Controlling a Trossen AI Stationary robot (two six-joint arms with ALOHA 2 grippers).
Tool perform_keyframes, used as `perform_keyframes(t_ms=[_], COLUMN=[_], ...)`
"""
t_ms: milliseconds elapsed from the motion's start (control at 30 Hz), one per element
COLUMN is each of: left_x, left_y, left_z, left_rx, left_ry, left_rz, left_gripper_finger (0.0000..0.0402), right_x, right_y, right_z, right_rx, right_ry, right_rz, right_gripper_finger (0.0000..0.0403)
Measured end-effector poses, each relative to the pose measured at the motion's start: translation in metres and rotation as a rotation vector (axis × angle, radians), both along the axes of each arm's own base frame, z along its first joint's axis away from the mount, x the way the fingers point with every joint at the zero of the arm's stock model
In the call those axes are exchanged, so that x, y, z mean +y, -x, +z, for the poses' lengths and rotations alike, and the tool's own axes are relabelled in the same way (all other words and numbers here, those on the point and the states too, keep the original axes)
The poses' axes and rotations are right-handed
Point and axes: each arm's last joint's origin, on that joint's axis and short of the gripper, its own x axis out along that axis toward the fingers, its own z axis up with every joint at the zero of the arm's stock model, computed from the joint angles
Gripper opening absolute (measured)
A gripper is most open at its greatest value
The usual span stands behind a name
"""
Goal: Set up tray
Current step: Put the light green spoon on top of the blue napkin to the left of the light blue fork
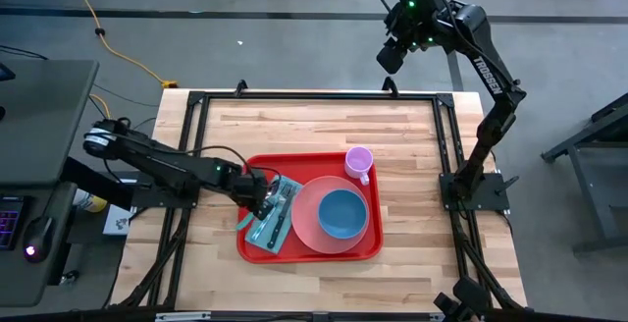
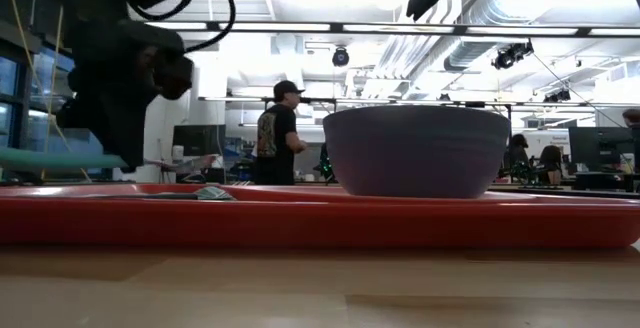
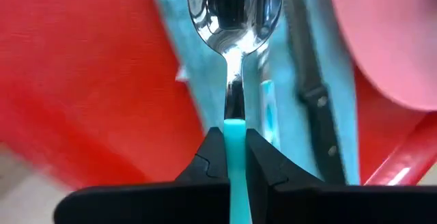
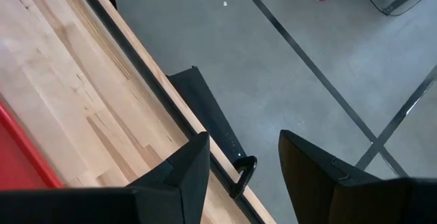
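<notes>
Wood table (image 1: 412,155); tray (image 1: 257,175) under left gripper (image 1: 263,204) clamping spoon (image 3: 234,19); right gripper (image 4: 239,162) open.

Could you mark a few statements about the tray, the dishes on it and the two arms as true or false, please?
1. The left gripper is shut on a spoon with a teal handle. True.
2. The blue bowl sits on the bare table beside the tray. False: it sits on the pink plate, which lies on the tray.
3. The lilac cup stands at the tray's far edge. True.
4. The right gripper holds a fork. False: its fingers are open and empty, raised beyond the table's far edge.
5. The plate is green. False: it is salmon pink.
</notes>
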Motion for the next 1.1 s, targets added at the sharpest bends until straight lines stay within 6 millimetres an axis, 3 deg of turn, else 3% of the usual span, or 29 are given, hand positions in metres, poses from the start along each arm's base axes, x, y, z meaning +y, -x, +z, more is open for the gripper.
perform_keyframes(t_ms=[400, 1100], left_x=[-0.003, -0.006], left_y=[-0.016, -0.025], left_z=[-0.027, -0.024], left_rx=[0.052, -0.029], left_ry=[-0.005, 0.088], left_rz=[0.026, 0.048], left_gripper_finger=[0.004, 0.004], right_x=[0.001, 0.001], right_y=[0.0, 0.001], right_z=[-0.001, -0.002], right_rx=[0.001, 0.02], right_ry=[-0.013, -0.014], right_rz=[0.009, 0.023], right_gripper_finger=[0.0154, 0.0154])
